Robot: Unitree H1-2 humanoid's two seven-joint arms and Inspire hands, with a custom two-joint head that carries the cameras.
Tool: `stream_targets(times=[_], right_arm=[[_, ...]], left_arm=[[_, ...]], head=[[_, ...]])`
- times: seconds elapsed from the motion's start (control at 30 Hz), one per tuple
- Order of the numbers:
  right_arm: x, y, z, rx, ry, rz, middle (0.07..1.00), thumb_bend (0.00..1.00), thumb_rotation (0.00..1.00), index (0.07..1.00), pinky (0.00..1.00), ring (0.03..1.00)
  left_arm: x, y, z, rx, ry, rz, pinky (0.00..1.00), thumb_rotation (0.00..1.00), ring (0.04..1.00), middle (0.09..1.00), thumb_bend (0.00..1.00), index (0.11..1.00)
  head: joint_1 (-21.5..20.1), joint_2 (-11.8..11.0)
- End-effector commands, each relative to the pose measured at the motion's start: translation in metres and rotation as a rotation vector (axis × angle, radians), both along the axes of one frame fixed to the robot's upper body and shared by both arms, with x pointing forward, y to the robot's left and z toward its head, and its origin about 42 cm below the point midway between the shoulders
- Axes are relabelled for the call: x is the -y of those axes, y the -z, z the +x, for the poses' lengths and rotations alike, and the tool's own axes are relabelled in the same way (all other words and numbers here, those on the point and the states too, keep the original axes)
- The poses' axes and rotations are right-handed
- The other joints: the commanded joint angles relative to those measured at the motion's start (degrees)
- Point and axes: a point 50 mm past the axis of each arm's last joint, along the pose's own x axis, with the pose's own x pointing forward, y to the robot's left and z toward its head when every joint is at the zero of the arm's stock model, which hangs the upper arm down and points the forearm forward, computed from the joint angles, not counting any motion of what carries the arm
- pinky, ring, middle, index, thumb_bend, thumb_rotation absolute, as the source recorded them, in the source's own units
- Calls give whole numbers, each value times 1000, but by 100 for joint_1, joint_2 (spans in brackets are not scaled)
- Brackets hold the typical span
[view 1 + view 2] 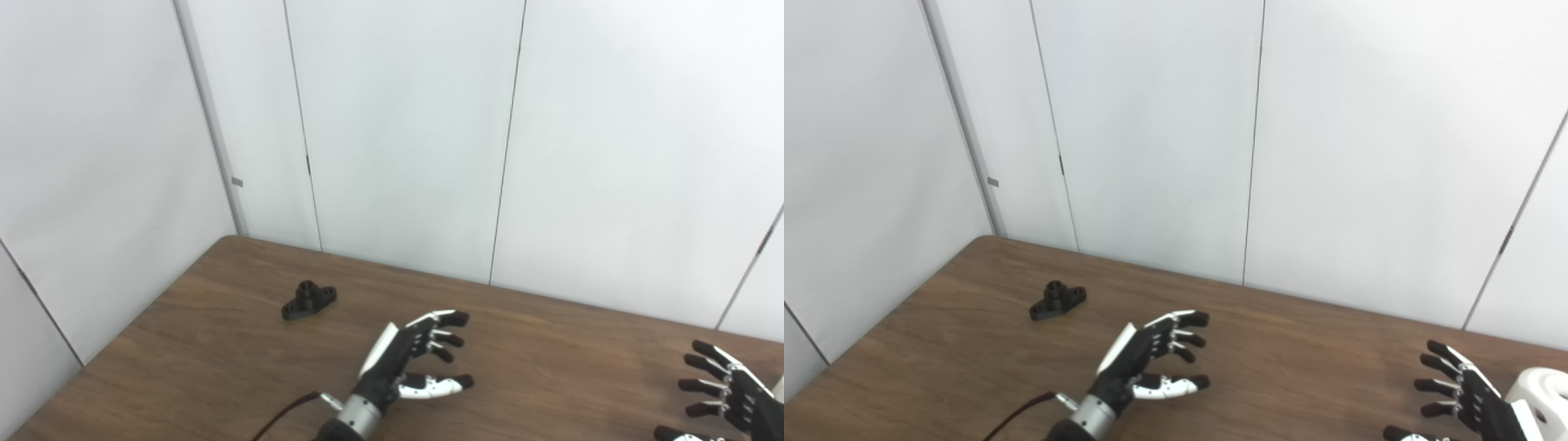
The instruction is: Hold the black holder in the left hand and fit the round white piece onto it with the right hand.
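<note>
The black holder (309, 300) lies flat on the brown table (233, 367), toward its far left, with a short round boss standing up from its base. My left hand (413, 358) hovers open to the right of it and nearer to me, clearly apart from it, with nothing in it. At the lower right my right hand (1464, 395) is open too, fingers spread, holding nothing. Just right of that hand, at the picture's edge, sits the round white piece (1543, 392), partly cut off.
White wall panels (398, 135) close in behind the table's far edge and along its left side. A dark cable (285, 413) runs from my left wrist toward the bottom edge.
</note>
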Motion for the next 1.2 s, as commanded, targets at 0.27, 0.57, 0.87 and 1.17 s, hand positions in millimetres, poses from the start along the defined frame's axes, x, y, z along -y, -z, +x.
stream_targets(times=[0.27,0.57,0.87,1.17], right_arm=[[4,-19,2,69,-16,9,822,763,9,844,545,706],[10,-15,2,73,-4,3,822,763,68,844,546,706],[13,-22,5,78,10,8,816,757,31,840,545,696],[15,-22,5,79,10,3,816,765,38,837,543,696]], left_arm=[[-39,-69,8,131,-47,86,609,0,731,810,620,797],[-77,-109,3,204,-200,227,727,0,848,907,663,823],[-117,-143,2,257,-358,416,888,33,934,922,681,818],[-155,-150,4,237,-523,594,877,55,936,938,706,810]], head=[[13,36],[45,26],[121,27],[100,37]])
